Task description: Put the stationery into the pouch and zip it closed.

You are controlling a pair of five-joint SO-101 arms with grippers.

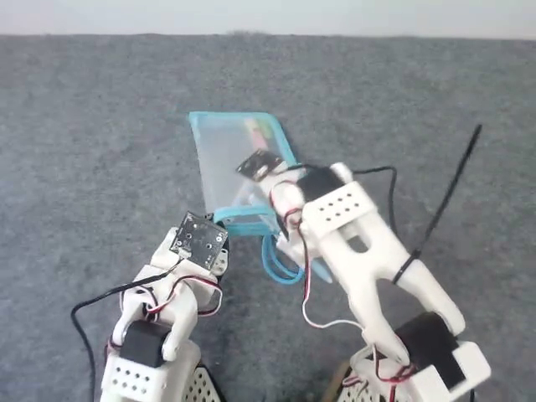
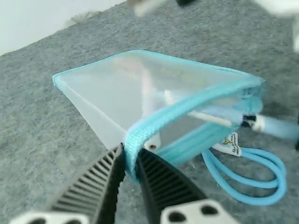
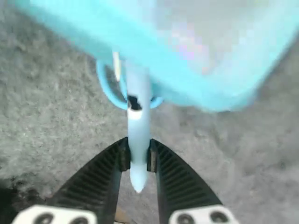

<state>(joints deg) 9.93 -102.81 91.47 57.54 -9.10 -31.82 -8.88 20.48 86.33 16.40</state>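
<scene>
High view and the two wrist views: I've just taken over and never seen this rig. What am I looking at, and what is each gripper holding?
Two small white robot arms sit side by side on a grey felt-like surface. The high view looks down from above; each wrist view looks out from a camera on one arm. The left gripper pinches the blue zip edge of a clear pouch. The right gripper grips a light blue pen whose far end is at the pouch mouth. A blue cord loop lies beside it.
</scene>
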